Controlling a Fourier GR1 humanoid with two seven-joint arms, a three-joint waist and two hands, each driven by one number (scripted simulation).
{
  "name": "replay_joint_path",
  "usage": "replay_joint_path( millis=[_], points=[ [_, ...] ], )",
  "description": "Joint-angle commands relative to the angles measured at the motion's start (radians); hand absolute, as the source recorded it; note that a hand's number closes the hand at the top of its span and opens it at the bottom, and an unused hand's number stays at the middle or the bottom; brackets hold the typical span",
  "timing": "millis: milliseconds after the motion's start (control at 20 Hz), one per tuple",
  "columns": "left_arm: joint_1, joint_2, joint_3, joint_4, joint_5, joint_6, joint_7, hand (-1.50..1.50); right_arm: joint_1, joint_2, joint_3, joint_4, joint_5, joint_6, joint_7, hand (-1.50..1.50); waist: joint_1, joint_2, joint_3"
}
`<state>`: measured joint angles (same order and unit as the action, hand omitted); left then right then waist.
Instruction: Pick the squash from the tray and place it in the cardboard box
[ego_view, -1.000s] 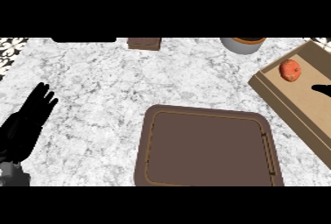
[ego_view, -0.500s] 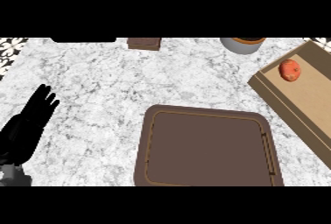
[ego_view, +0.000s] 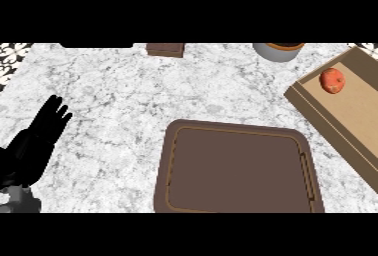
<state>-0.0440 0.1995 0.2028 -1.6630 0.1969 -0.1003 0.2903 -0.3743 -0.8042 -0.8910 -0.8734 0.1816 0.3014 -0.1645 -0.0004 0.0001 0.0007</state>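
A white and grey marbled tabletop (ego_view: 148, 85) fills nearly the whole head view, its left edge showing at the upper left. On it, low and right of centre, lies the brown tray (ego_view: 240, 127), a rounded rectangle with a raised rim; its near edge is cut off at the bottom of the view. To the right of the tray, a little apart from it, the cardboard box (ego_view: 362, 125) sits at an angle, and its right and lower parts run out of view, so only part of its open floor shows. The orange-red squash (ego_view: 333, 80) lies inside the box, toward its far end. At the lower left the left robot hand (ego_view: 37, 142) rests over the tabletop, fingers straight and spread, pointing away, holding nothing; its forearm is cut off at the bottom corner. The right robot hand shows nowhere. Along the far edge stand a grey pot (ego_view: 278, 51) with an orange-brown inside, its top cut off, and a small dark brown block (ego_view: 165, 49), likewise cut off.
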Motion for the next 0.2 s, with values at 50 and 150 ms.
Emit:
replay_joint_path(
  millis=[50,150],
  points=[
    [0.011,-0.004,0.004,-0.031,0.005,-0.002,0.015,0.00,-0.008,-0.080,0.035,0.175,-0.017,0.006,-0.127,-1.50,0.008,0.001,0.000],
    [0.037,-0.003,-0.002,-0.016,-0.005,-0.021,-0.005,0.00,0.028,-0.116,0.020,0.244,-0.023,0.032,-0.191,-1.50,0.008,0.002,0.000]
  ],
)
